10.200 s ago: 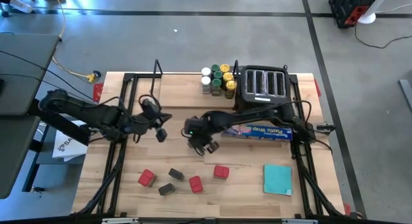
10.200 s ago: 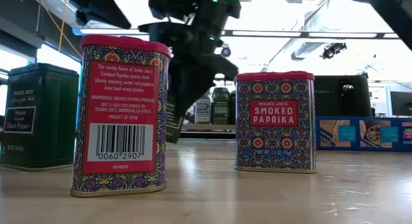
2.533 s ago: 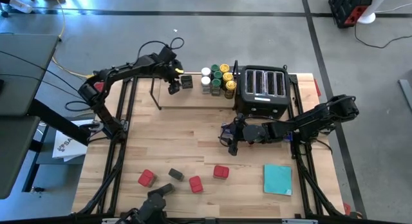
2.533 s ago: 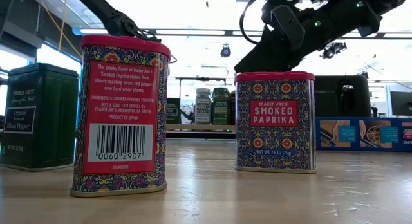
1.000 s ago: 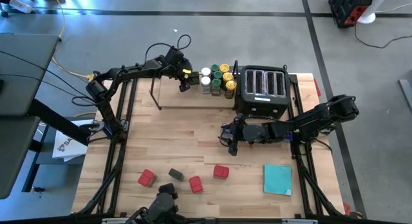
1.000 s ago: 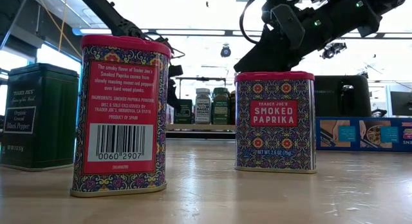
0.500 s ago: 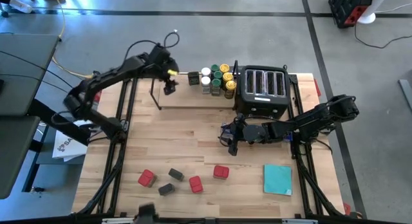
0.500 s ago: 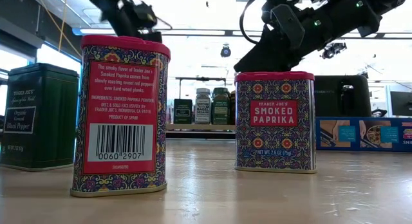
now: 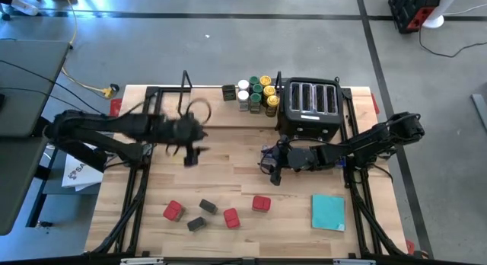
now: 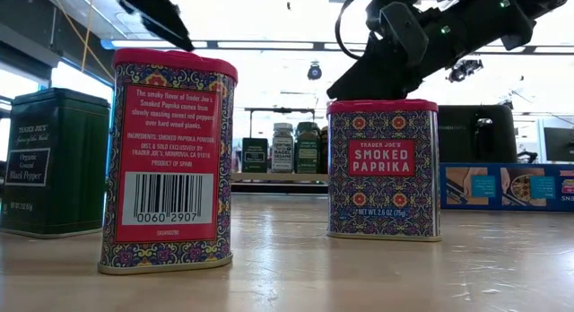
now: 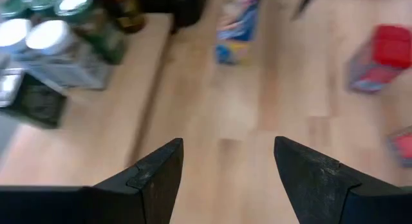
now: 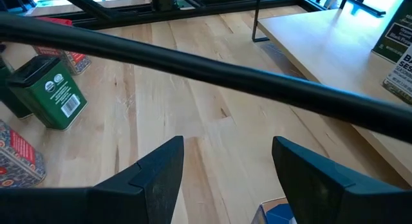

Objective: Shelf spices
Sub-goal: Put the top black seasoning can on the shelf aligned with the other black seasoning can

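Five tins (image 9: pixel 202 212) remain ahead of your left gripper's (image 11: pixel 225 161) open, empty fingers (image 11: pixel 158 170); right gripper's (image 12: pixel 225 161) fingers spread empty too, parked above table (image 9: pixel 236 158), shelf (image 9: pixel 221 113) beyond.

Spice tins (image 9: pixel 202 214) on wooden table (image 9: pixel 228 166)
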You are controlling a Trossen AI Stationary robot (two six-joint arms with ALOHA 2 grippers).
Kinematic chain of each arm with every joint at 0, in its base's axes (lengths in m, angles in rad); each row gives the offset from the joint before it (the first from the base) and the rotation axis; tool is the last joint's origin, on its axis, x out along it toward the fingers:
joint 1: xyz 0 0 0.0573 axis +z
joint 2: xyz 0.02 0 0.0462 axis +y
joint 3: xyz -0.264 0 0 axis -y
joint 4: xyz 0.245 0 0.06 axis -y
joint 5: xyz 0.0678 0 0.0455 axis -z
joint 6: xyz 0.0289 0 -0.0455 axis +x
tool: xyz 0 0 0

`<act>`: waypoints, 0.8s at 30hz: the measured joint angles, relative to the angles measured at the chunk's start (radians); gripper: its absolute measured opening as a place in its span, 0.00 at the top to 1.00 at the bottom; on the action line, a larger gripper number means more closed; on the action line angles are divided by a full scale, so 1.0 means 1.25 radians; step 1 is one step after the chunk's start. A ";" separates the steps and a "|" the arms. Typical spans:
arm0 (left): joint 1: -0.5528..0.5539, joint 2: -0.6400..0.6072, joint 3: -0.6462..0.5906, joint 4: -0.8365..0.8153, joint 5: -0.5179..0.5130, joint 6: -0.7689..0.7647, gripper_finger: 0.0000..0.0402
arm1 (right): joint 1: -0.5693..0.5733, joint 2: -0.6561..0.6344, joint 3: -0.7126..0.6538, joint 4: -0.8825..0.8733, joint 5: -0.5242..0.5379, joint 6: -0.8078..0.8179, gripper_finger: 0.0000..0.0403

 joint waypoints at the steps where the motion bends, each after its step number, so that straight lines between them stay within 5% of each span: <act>1: -0.044 -0.007 -0.013 0.008 -0.028 -0.032 0.41 | 0.000 0.000 0.000 0.000 0.000 -0.001 0.43; 6: -0.252 0.018 -0.039 0.017 -0.232 -0.153 0.41 | 0.000 0.000 0.000 0.000 0.001 -0.002 0.43; 9: -0.324 0.059 -0.039 0.019 -0.252 -0.184 0.41 | -0.001 0.000 0.000 0.008 0.001 -0.002 0.43; 24: -0.356 0.301 -0.039 0.163 0.180 -0.112 0.40 | -0.006 0.000 0.000 0.029 0.002 -0.009 0.43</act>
